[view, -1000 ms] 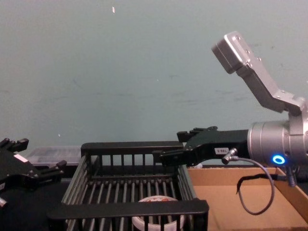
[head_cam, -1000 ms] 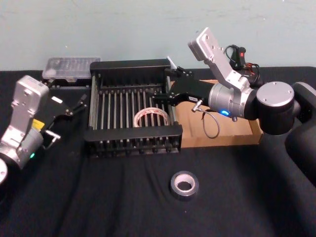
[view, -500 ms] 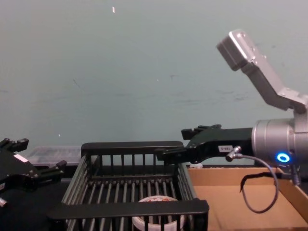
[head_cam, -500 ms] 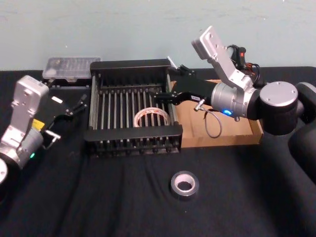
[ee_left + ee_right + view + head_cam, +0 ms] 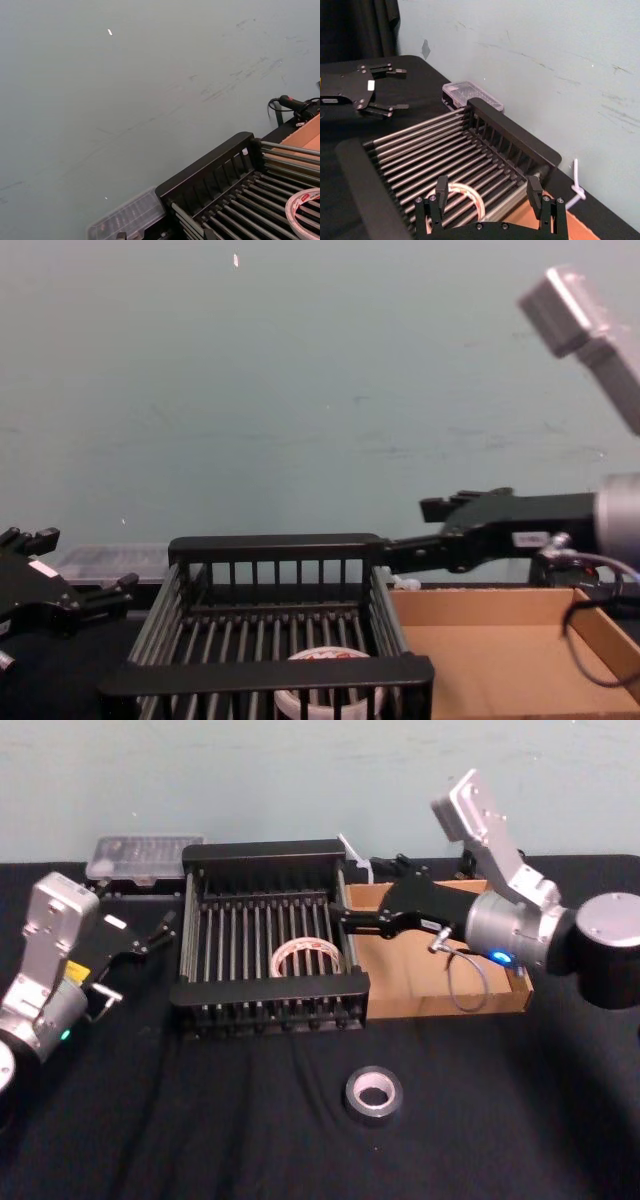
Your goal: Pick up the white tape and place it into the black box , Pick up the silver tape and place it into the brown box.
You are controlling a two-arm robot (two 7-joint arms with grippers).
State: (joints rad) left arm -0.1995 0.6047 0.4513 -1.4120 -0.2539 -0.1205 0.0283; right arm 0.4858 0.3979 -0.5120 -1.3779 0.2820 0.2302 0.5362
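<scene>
Since the white tape (image 5: 307,958) already lies inside the black box (image 5: 262,853), you're half done. Your right tool (image 5: 346,918), open and empty, hangs over that box's edge beside the brown box (image 5: 440,1002). The silver tape (image 5: 373,1093) waits on the worktop (image 5: 200,1120) in front of the black box. Your left tool (image 5: 150,935), probably open, sits parked left of it.

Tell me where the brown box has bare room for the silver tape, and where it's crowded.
The brown box floor is bare from its near wall back to its far right corner. Its left end is crowded: the open right hand hangs over the edge shared with the black box, which holds the white tape. The silver tape lies on open cloth in front. The left hand is parked left.
</scene>
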